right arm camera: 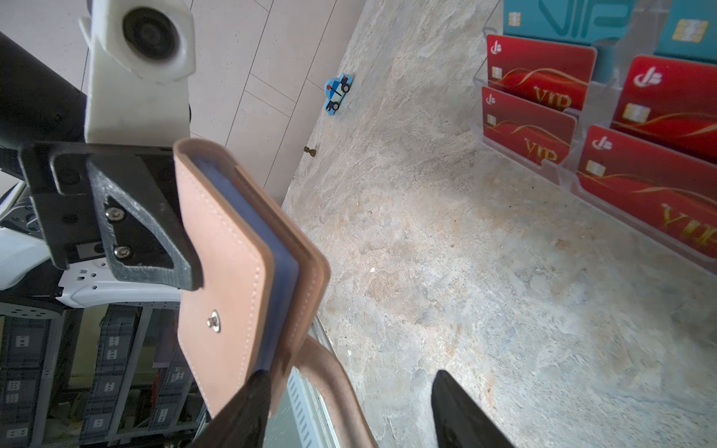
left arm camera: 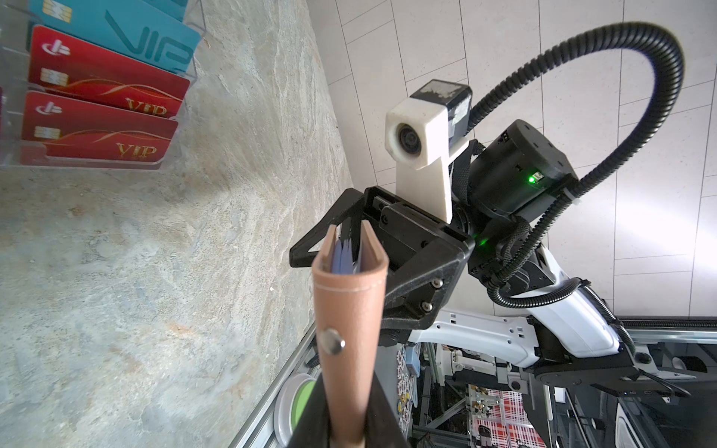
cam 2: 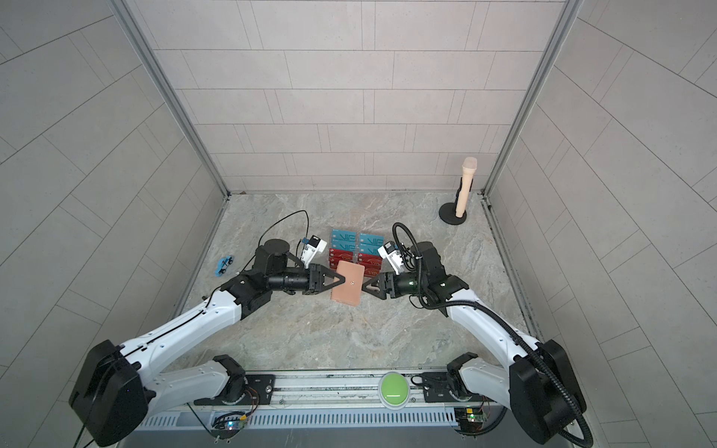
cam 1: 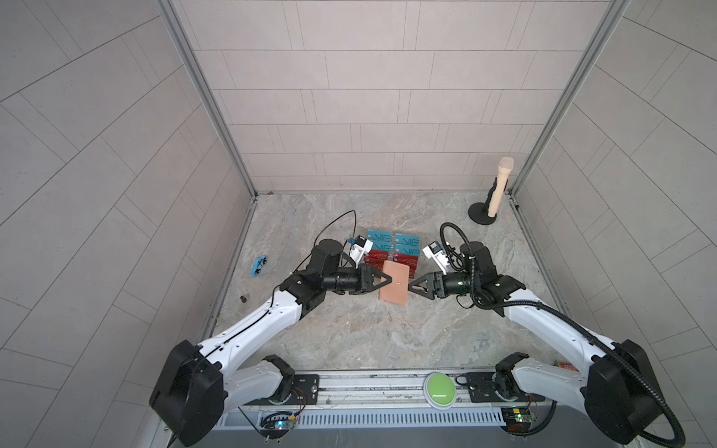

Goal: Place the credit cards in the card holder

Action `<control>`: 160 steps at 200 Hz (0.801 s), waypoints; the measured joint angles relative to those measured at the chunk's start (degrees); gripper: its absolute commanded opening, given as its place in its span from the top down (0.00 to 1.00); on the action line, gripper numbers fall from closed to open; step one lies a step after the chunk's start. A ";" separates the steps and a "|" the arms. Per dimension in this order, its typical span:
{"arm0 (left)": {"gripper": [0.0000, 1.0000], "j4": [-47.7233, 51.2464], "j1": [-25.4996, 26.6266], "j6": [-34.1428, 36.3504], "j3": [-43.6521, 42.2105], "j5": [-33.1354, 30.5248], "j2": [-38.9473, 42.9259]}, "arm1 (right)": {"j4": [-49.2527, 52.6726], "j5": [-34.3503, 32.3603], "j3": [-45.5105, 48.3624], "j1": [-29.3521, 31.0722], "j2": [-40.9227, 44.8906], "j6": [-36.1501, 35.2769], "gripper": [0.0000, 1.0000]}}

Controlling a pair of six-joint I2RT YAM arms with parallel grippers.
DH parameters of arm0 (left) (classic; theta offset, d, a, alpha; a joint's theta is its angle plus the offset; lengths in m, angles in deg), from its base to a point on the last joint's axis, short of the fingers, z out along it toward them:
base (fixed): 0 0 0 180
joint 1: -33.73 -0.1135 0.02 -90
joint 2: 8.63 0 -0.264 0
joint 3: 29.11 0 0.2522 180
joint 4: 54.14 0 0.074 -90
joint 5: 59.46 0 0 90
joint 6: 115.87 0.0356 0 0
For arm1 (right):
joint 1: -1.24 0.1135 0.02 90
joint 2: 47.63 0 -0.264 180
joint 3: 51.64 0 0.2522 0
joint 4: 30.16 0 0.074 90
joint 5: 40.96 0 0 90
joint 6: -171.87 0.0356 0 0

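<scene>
The card holder (right arm camera: 225,263) looks matt, grained leather with a shiny metal snap (right arm camera: 213,321); the credit cards (right arm camera: 539,70), glossy plastic.

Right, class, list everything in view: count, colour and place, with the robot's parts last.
clear stand: one, transparent, centre
teal cards: four, teal, stand's back tiers
red cards: four, red, stand's front tiers
card holder: one, tan-pink, held up before the stand
microphone: one, beige on black base, far right corner
toy car: one, blue, left side
small dark piece: one, dark, left edge
button: one, green, front rail
left gripper: one, black, shut on the card holder
right gripper: one, black, open at the holder's other edge
</scene>
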State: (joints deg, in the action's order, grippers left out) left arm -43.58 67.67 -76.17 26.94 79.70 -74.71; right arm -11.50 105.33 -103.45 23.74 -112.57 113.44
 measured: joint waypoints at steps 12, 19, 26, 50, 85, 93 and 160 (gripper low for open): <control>0.83 0.00 0.00 0.00 0.00 0.11 0.00 | -0.02 0.15 0.00 0.00 0.00 0.00 0.31; 0.83 0.00 0.00 0.00 0.00 0.17 0.00 | 0.00 0.26 0.00 0.00 0.00 0.00 0.31; 0.83 0.00 0.00 0.00 0.00 0.24 0.00 | -0.02 0.33 0.00 0.00 0.00 0.02 0.31; 0.83 0.00 0.00 0.00 0.00 0.35 0.00 | -0.02 0.68 0.00 0.00 0.02 0.20 0.30; 0.83 -0.02 0.00 -0.02 0.00 0.42 0.02 | -0.20 1.77 -0.02 0.07 0.79 1.03 0.29; 0.83 -0.02 0.00 -0.02 0.00 0.48 0.02 | -0.13 2.01 -0.22 0.11 1.20 1.22 0.29; 0.83 -2.19 0.02 -0.92 -0.02 1.92 0.02 | -0.94 3.98 -2.01 1.14 2.62 2.36 0.28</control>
State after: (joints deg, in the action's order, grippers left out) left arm -45.76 67.69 -77.09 26.91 81.63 -74.69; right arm -12.44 109.31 -105.46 24.87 -109.95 115.80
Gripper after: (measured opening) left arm 0.171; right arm 0.723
